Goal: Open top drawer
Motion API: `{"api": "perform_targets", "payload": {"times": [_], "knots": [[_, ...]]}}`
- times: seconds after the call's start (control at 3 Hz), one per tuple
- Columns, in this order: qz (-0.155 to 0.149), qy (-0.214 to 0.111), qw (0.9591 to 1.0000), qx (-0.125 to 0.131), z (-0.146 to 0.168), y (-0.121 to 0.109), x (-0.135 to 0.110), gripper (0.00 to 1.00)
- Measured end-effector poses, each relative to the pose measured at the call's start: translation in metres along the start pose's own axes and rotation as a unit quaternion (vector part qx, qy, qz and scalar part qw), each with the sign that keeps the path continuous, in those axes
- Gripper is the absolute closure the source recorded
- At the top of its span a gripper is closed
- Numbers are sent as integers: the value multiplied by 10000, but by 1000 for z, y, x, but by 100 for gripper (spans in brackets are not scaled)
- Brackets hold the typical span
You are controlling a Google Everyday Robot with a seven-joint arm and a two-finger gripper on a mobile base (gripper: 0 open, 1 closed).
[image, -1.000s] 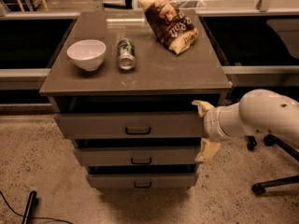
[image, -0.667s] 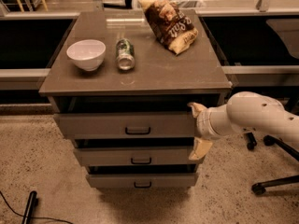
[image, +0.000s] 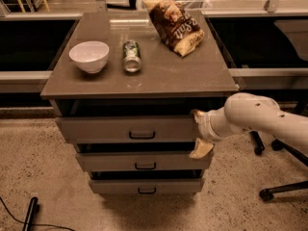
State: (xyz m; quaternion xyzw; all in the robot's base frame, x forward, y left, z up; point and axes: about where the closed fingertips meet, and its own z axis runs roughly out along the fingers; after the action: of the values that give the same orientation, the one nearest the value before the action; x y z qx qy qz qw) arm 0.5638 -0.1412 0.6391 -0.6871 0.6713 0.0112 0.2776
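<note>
The top drawer (image: 96, 129) is the tallest grey-brown front under the cabinet's top, with a small black handle (image: 142, 135) at its centre. It stands out a little, with a dark gap above its front. My gripper (image: 198, 132) is at the right end of this front, on a white arm that comes in from the right. It is open: one tan fingertip (image: 196, 113) is at the front's upper corner, and the other is at the lower corner. Two shorter drawers (image: 110, 161) sit below.
On the cabinet top (image: 159, 73) stand a white bowl (image: 89, 56), a can lying on its side (image: 131, 56) and a brown snack bag (image: 176, 27). Black chair wheels (image: 265, 194) sit on the floor at the right. A black cable and stick (image: 30, 211) lie at the lower left.
My gripper has edged a little to the left, closer onto the right end of the top drawer's front. The can on the cabinet top has rolled slightly to the right.
</note>
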Motion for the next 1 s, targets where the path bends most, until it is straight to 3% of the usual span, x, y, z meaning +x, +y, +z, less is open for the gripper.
{"api": "perform_targets", "payload": {"times": [0.33,0.67,1.0], "knots": [[6,43,10000,-63,-5,2,3,43],[-35,74,9999,-88,-13,4,4,48],[-35,74,9999,-88,-21,0,1,29]]}}
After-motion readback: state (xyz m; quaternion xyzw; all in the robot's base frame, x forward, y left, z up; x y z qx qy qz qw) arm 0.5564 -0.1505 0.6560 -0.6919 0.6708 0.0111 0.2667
